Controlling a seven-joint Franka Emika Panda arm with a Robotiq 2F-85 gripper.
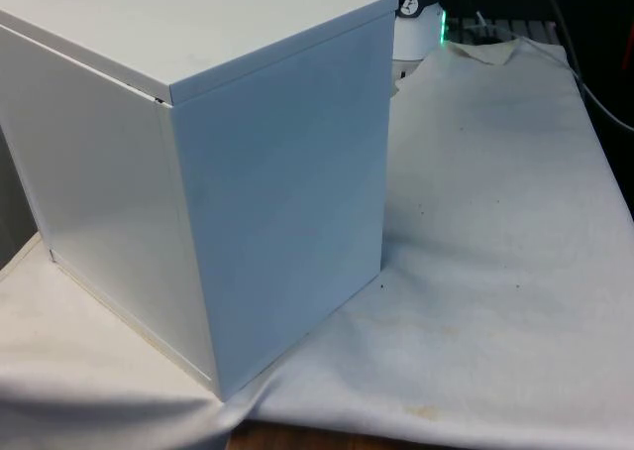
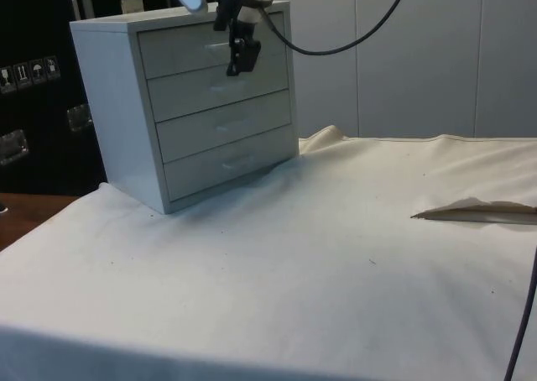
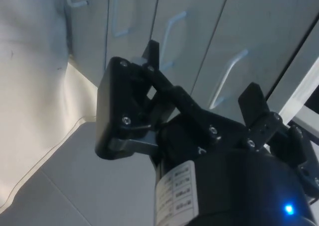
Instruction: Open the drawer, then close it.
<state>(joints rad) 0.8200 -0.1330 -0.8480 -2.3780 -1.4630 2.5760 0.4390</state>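
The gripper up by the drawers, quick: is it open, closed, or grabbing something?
Gripper: open, holding nothing, in front of the chest of drawers with a handle near its fingertips.

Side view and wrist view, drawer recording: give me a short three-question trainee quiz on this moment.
1. True or false: every drawer of the white four-drawer chest is shut.
2. In the side view, which drawer does the black two-finger gripper hover before: A top, B second from top, C bottom?
3. The jaws are ____ (open/shut).

Key: 1 true. 2 A, judging by the side view. 3 open; in the wrist view the gripper holds nothing, its fingertips apart.
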